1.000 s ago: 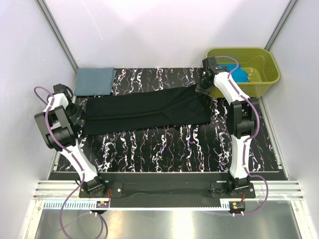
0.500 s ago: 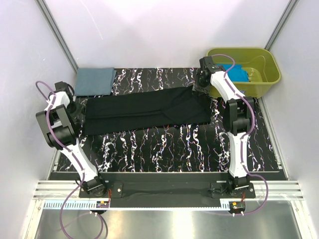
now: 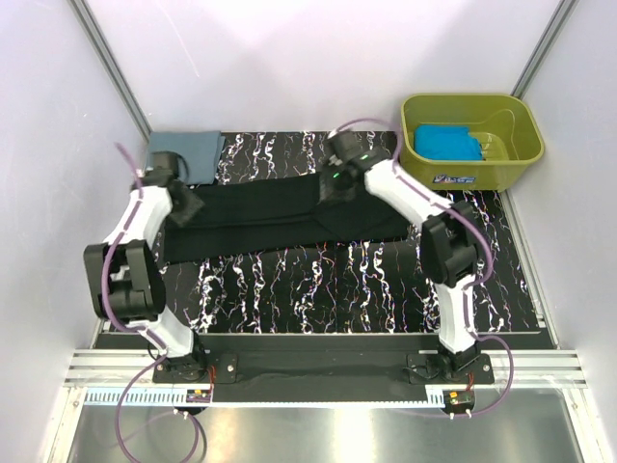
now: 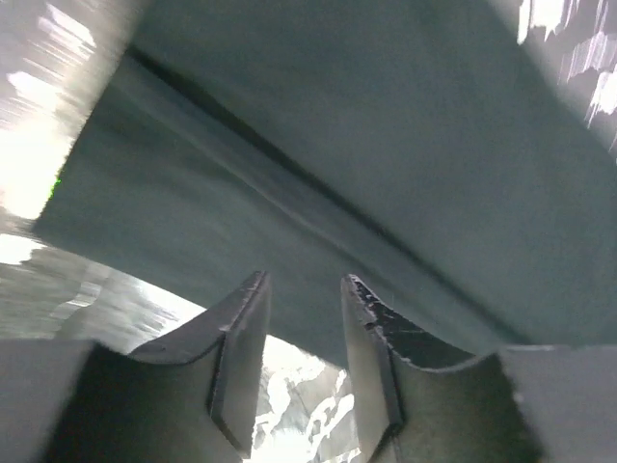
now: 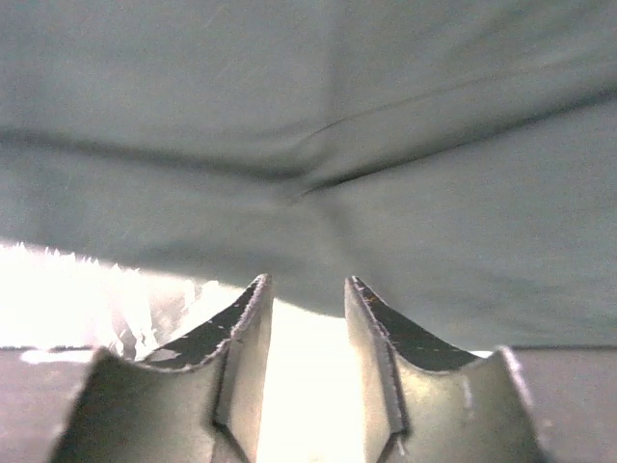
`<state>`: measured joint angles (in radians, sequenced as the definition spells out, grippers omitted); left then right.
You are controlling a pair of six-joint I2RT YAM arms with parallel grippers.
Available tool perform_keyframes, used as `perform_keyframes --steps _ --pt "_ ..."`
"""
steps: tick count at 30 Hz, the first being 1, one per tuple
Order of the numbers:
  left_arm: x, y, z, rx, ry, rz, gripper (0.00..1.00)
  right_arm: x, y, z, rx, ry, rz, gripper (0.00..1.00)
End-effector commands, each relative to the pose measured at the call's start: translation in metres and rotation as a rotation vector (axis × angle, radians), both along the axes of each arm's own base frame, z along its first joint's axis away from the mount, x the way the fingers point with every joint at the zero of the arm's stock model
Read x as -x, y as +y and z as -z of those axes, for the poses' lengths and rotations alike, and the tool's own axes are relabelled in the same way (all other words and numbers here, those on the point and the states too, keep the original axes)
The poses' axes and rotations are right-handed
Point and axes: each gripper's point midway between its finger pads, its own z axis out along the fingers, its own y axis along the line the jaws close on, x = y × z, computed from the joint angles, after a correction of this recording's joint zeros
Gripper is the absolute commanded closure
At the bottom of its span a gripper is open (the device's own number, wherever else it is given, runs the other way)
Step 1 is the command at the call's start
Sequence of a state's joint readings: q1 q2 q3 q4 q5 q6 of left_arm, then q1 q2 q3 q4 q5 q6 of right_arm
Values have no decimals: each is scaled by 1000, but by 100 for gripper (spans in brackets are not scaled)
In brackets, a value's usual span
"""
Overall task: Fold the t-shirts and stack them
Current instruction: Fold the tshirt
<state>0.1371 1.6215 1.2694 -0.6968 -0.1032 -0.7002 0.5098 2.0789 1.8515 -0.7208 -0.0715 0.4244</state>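
The black t-shirt [image 3: 270,220] lies folded into a long strip across the marbled tabletop [image 3: 318,289]. My left gripper [image 3: 190,206] hovers over the strip's left end, open, with dark cloth [image 4: 386,145] just beyond its fingertips [image 4: 253,289] and nothing between them. My right gripper [image 3: 330,187] is over the strip's back edge near the middle, open and empty too [image 5: 306,285], facing the cloth [image 5: 308,125]. The slate grey-blue t-shirt [image 3: 183,150] lies folded at the back left. The turquoise t-shirt [image 3: 447,143] sits in the olive tub [image 3: 516,145].
The olive tub stands at the back right corner. White walls [image 3: 58,145] close in the table on three sides. Both arm bases [image 3: 318,365] are bolted along the near edge. Bare marbled surface shows in front of the black strip.
Both grippers went from shut to open and left the shirt's two ends. The right one swung left from beside the tub to the strip's middle; the left moved right over the left end.
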Motion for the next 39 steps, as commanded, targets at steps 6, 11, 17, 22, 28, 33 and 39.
perform_keyframes --steps 6,11,17,22,28,33,39 --pt "-8 -74 48 131 72 205 68 33 68 41 -82 31 -78 86" --pt "-1 -73 77 119 158 238 71 28 71 66 -56 40 -61 96" --pt "9 -69 97 105 232 242 71 15 73 82 -36 10 -45 100" --pt "22 -67 113 104 305 217 71 2 73 88 -20 -32 -23 100" --pt "35 -53 123 40 403 194 72 -18 71 86 15 -99 7 100" --pt "37 -50 123 27 427 201 72 -32 76 85 22 -135 14 100" --pt "37 -49 122 19 433 208 72 -40 80 95 18 -130 9 100"
